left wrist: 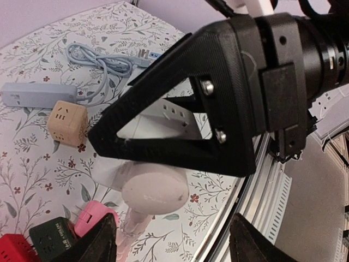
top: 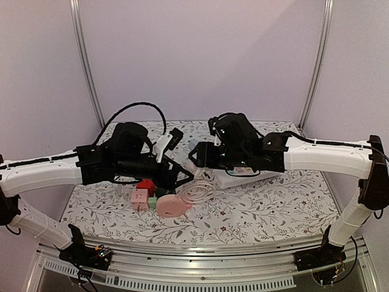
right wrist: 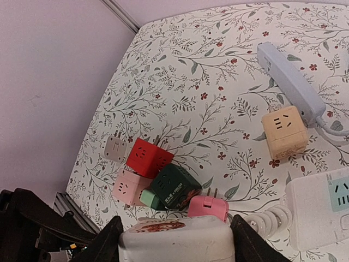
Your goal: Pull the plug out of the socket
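My right gripper [right wrist: 177, 243] is shut on the socket [right wrist: 177, 240], a white rounded block with a reddish sticker. In the left wrist view its pale rounded end [left wrist: 154, 188] shows under the right gripper's black finger [left wrist: 180, 114]. A pink plug [right wrist: 207, 208] lies on the table just beyond the socket, prongs bare, plugged into nothing. My left gripper [left wrist: 172, 240] is open over the floral cloth with nothing between its fingers. The pink plug [left wrist: 94, 215] sits by its left finger.
A red cube [right wrist: 150, 157], a dark green cube [right wrist: 175, 186], a pale pink cube [right wrist: 130, 186] and a small white adaptor [right wrist: 113, 147] cluster by the plug. Farther off are a beige cube [right wrist: 283, 132], a grey-blue strip [right wrist: 289, 82], a white strip [right wrist: 319, 215] and a coiled cable [right wrist: 267, 221].
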You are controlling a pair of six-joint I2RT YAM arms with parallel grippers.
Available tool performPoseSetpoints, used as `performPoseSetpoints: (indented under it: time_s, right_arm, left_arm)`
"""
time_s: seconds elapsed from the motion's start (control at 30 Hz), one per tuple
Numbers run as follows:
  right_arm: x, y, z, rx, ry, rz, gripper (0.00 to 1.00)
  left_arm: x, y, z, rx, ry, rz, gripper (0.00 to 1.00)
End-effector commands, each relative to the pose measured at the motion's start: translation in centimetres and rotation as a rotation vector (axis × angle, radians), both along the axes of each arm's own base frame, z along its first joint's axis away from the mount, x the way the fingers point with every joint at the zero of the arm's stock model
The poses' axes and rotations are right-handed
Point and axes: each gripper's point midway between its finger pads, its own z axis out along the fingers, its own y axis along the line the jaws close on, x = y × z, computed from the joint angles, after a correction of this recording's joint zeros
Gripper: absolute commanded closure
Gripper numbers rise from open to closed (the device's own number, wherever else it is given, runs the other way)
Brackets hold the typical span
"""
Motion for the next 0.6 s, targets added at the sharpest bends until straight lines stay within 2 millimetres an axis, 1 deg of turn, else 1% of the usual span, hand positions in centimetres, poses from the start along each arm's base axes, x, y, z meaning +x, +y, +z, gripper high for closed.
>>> performPoseSetpoints:
  time_s: [0.0,0.17,0.33,0.57]
  right_arm:
    - [-0.1,-0.3,4.8,0.099,-0.080,-0.003,0.61]
    - [-0.2,-0.4,4.8,0.101,-0.079,0.005,0.61]
    - [-0.3,-0.2,4.9,0.101,-0.082,0.014,0.61]
    - [-0.3,0.0,4.7,0.097,-0.080,0.020,0.61]
  left_arm:
    - [1.5,-1.0,1.3,-0.034,-0.004,0.030,0.34]
    - [2.4,-1.1,0.8,-0.019,-0.001,0.062,0.44]
    - [2.7,-1.3,0.2,-0.009,0.011,0.070,0.49]
    - [2.9,-1.4,0.2,-0.011,0.008,0.074,0.50]
